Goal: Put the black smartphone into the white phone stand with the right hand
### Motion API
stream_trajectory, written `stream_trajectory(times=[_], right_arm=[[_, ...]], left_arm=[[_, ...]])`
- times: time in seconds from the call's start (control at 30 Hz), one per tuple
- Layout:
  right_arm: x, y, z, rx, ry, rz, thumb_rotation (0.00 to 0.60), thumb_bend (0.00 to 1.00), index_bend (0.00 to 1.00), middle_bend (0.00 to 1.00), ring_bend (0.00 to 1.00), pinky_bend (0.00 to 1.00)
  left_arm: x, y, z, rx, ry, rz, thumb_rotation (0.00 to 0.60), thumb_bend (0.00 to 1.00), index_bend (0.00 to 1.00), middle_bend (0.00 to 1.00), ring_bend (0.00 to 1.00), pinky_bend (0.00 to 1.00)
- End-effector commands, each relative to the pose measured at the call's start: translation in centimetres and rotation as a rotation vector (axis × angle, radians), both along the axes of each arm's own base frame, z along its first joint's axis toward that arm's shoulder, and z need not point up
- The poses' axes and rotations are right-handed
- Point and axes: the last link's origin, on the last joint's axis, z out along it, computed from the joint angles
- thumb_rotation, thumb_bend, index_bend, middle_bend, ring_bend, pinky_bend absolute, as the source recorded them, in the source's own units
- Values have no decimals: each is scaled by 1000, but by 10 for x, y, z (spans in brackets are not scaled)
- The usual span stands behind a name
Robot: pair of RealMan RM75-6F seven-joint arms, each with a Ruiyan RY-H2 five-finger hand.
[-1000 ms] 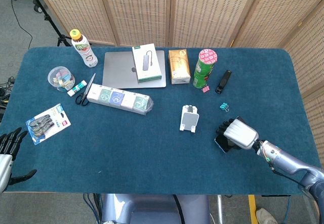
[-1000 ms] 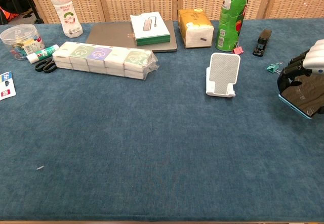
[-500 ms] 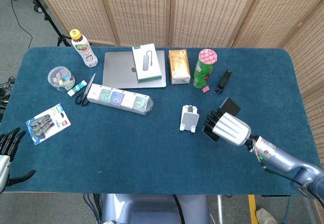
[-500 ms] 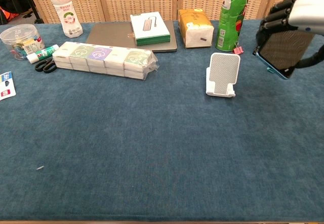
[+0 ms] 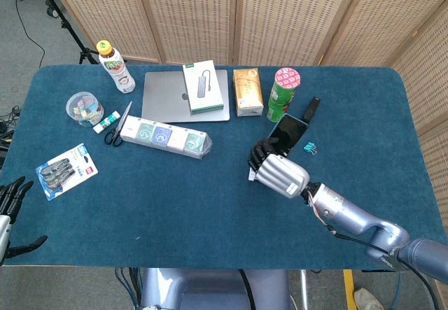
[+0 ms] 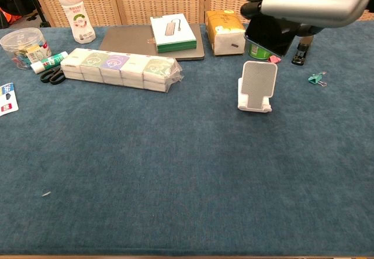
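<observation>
The silver right hand (image 5: 280,173) grips the black smartphone (image 5: 285,134), dark fingers (image 5: 257,153) wrapped round its lower part; the phone is in the air above the white phone stand (image 6: 257,87), not seated in it. In the chest view the hand (image 6: 304,0) fills the top right corner, the phone (image 6: 270,37) tilted under it just over the top edge of the stand, a small gap showing between them. In the head view the hand covers nearly all of the stand, only a white sliver at its left side shows. The left hand (image 5: 8,208) sits at the lower left edge off the blue felt table (image 5: 175,198), fingers spread, holding nothing as far as the cropped view shows. Behind the stand: green cylindrical snack can (image 5: 283,93), orange tissue pack (image 5: 247,92), black stapler (image 5: 309,110), small teal binder clip (image 5: 309,147) right of the phone. Further left: grey closed laptop (image 5: 168,100) with a white-and-green box (image 5: 202,86) on it, long wrapped row of tissue packs (image 5: 165,136), black-handled scissors (image 5: 117,125), glue stick (image 5: 107,120), clear round tub of clips (image 5: 83,107), plastic drink bottle with yellow cap (image 5: 115,66), blister pack of correction tapes near the left edge.
</observation>
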Motion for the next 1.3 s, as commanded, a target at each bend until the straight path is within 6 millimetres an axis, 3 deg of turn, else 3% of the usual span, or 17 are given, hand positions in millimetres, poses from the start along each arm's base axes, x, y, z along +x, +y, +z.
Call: stream_trajectory(times=[0.03, 0.53, 0.7, 1.3], right_arm=[[25, -1, -30, -65, 83, 57, 600, 0, 628, 528, 400, 471], [5, -10, -80, -174, 243, 66, 600, 0, 628, 524, 400, 471], [-2, -19, -83, -206, 261, 41, 600, 0, 628, 520, 400, 471], [-25, -14, -83, -196, 362, 139, 600, 0, 628, 494, 377, 466]], left_arm=[[0, 0, 1, -5, -3, -1, 600, 0, 0, 0, 0, 0], [0, 0, -1, -23, 0, -5, 600, 0, 0, 0, 0, 0], [-1, 1, -1, -22, 1, -1, 600, 0, 0, 0, 0, 0], [0, 2, -3, -22, 7, 4, 600, 0, 0, 0, 0, 0]])
